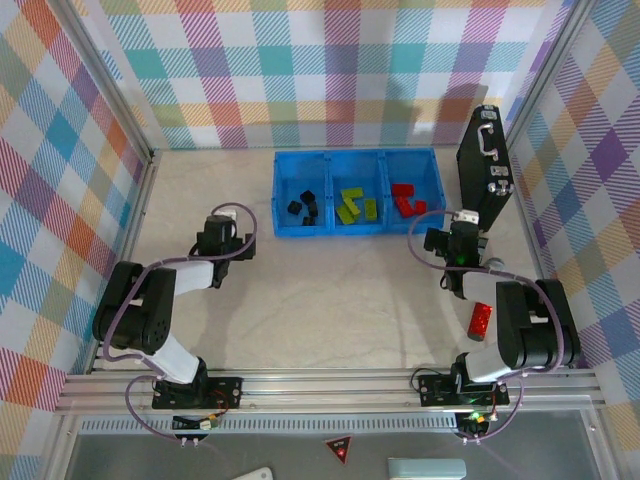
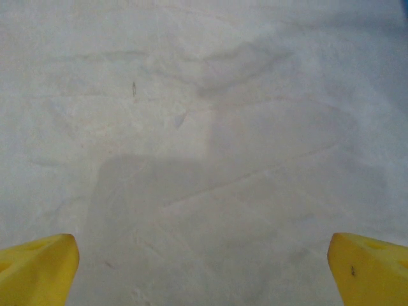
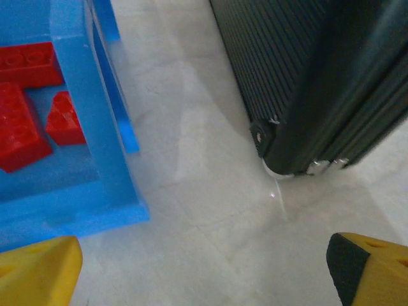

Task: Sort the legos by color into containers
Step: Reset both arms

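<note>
The left gripper (image 1: 222,228) sits near the left edge of the pale, faintly veined worktop (image 1: 330,300), yellow fingertips (image 2: 38,268) spread wide. The blue tray (image 1: 355,153) lies along the far edge, long axis left to right. It holds black bricks (image 1: 303,208) left, lime green bricks (image 1: 355,207) middle and red bricks (image 1: 405,200) right. The right gripper (image 1: 463,225), fingers likewise far apart, faces the gap between the tray's right end and an upright black case (image 1: 483,165). A red cylinder (image 1: 481,320) lies by the right edge. Pastel plaid walls (image 1: 330,70) enclose everything.

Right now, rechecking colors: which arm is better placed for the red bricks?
Right: the right gripper is open beside the red bricks in the blue tray; the left gripper flanks its other end.
</note>
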